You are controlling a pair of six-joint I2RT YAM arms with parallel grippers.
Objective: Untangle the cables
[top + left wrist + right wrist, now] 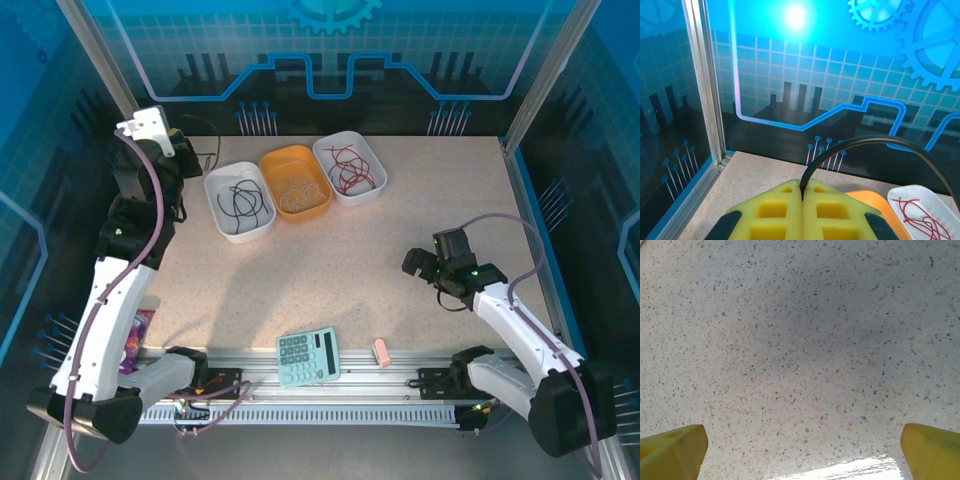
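Note:
Three trays stand at the back of the table, each with thin cables in it. Black cables (240,203) lie in the left white tray (212,190), whitish cables (296,190) in the orange tray (296,156), and red cables (352,168) in the right white tray (372,152). My left gripper (190,152) is raised at the back left, its yellow fingers pressed together on one black cable (875,140). That cable arcs up and off to the right in the left wrist view. My right gripper (425,268) hangs open over bare tabletop, nothing between its fingertips (672,452).
A teal calculator (308,357) and a small pink eraser (381,352) lie by the near rail. A pink-purple object (140,335) sits beside the left arm. Glass walls and aluminium posts (705,85) close in the table.

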